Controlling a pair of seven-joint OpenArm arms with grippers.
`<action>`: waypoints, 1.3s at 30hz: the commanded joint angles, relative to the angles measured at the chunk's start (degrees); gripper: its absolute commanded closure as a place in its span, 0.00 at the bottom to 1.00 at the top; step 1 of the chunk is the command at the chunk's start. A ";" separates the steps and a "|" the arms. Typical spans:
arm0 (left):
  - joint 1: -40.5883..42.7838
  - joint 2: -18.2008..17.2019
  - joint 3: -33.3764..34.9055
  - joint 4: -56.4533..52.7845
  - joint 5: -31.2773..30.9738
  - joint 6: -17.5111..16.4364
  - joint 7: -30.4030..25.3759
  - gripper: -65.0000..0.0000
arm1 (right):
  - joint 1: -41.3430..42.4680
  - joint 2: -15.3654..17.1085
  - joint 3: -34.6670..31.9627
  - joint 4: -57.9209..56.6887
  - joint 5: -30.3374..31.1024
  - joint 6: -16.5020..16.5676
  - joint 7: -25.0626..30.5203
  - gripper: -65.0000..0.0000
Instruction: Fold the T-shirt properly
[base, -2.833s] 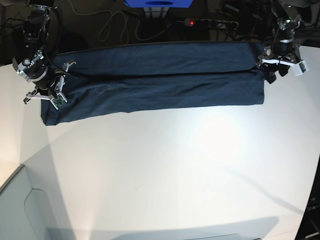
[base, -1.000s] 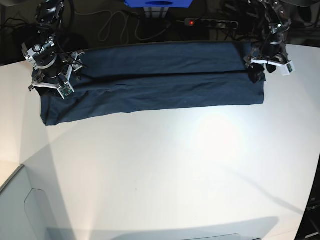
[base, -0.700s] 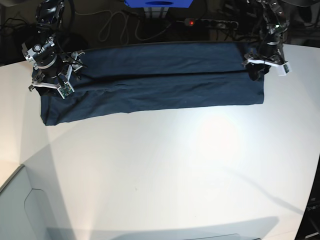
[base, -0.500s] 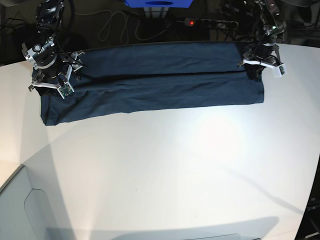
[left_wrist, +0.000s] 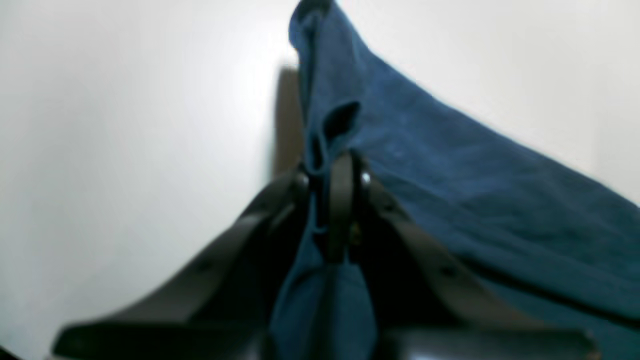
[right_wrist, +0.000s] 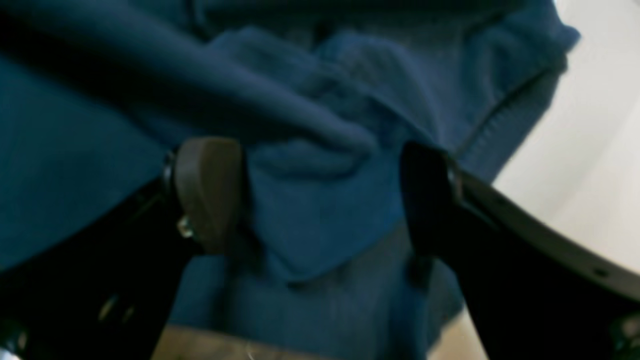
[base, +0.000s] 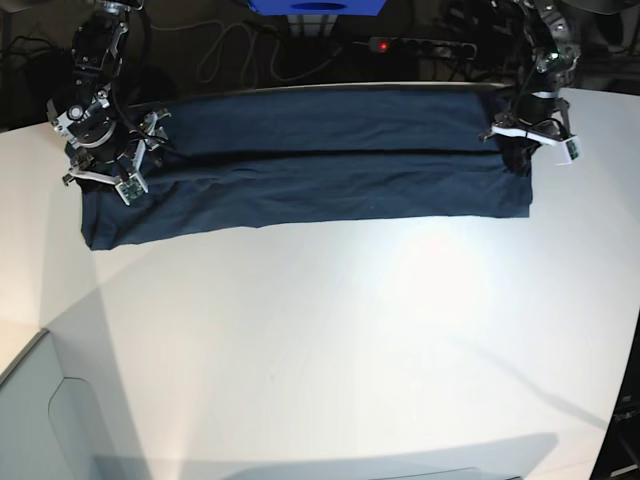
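T-shirt (base: 310, 160) lying as a long band across far side of tabletop (base: 330, 340), long axis running left-right in base view, w/ a lengthwise crease down the middle. A blue container in shot beyond the table's far side.

Left gripper (left_wrist: 332, 172) sitting at the band's end on base view's right. Wrist cam showing its fingers (left_wrist: 340, 210) pinched together on a bunched ridge of cloth; fabric rising out between them and draping away toward the frame's right. So: gripping the shirt edge.

Right gripper (right_wrist: 320, 195) sitting at the opposite end, base view's left. Its fingers (right_wrist: 210, 192) standing wide apart, straddling a rumpled lump of shirt. Cloth lying between them, touching the pad on the frame's left; not clamped.

Key relation: each arm is parked at its own end of the long axis, so cloth lies directly under/between the fingers at both ends. Left one still needs to travel, carrying its end toward base view's left. Right side looks to have let go of the cloth: judging the left gripper folds its end over alone.

Risk, as a guess: lifting w/ only one end held would drag the band askew.
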 joint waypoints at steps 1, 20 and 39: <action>0.17 -0.27 -0.15 2.06 -0.87 -0.20 -1.42 1.00 | 0.46 0.53 0.29 0.14 0.02 0.65 0.55 0.27; 2.10 4.66 19.71 15.34 -0.70 4.90 0.96 1.00 | 1.07 0.53 -0.06 -1.71 -0.07 0.65 3.10 0.27; -7.92 4.30 49.52 3.12 -0.70 15.19 0.08 1.00 | 1.07 0.53 -0.06 -1.62 -0.16 0.65 3.18 0.27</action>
